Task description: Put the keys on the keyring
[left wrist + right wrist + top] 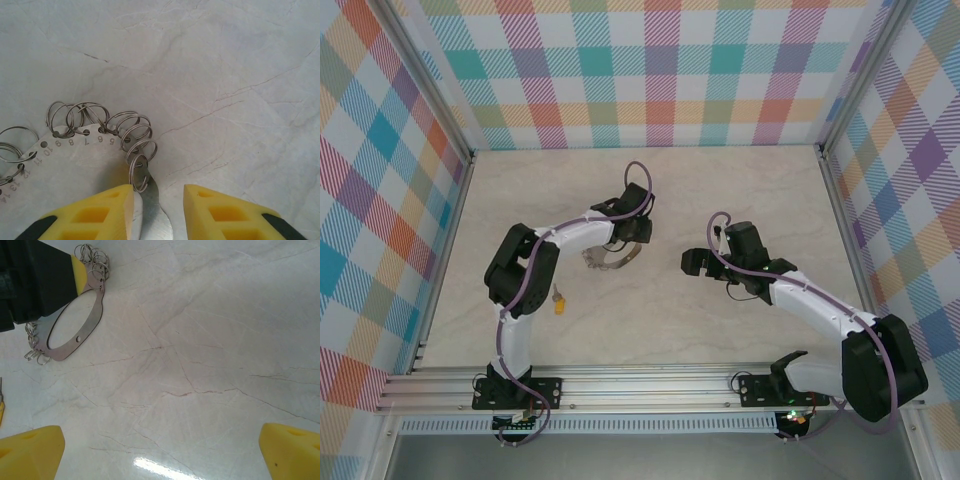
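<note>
Yellow-fingered left tool (157,186) stands with its jaws partly apart astride the band of the thin silvery-grey metal keyring (75,160), an oval plate edged with small wire loops. The left finger touches the band; the band is not clamped. Left of the keyring, near it but apart, the tiny key (558,299) with a yellow-orange plastic head lies on the pale marbled desk (720,200). Right of the keyring, well apart, the right tool (161,432) hovers with its jaws wide apart, holding nothing.
</note>
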Robot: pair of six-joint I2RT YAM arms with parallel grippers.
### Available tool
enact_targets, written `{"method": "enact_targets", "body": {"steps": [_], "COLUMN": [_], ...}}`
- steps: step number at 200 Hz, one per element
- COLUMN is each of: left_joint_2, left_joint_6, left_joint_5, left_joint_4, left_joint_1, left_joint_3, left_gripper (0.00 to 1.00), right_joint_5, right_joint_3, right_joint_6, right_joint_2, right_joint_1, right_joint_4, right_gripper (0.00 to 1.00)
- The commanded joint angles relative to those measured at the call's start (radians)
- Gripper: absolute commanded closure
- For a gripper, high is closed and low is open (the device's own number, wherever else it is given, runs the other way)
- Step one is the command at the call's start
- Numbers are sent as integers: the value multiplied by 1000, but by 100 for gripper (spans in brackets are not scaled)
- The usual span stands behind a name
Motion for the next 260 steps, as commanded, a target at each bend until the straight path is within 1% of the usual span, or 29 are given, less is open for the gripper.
{"method": "enact_targets", "body": {"steps": [1,148,200,214,260], "left_joint_2": [15,73,68,62,63], "left_joint_6": [13,8,4,1,-4], "left_joint_5": [-12,9,33,40,44], "left_joint_4": [4,7,15,20,22], "left_joint_1": [5,26,26,26,25], "left_joint_3": [0,25,34,31,37], "left_gripper": [68,69,71,74,75], "right_joint_5": [-14,-10,-8,-9,-14], "right_joint_3": [3,21,23,22,25], "right_joint_6": [6,-3,-6,-4,-3], "right_joint_2": [-1,14,19,25,38], "right_joint_1": [-7,-8,-10,-9,-10], "right_joint_4": [-11,-11,-10,-6,0], "right_gripper": [0,0,0,0,0]}}
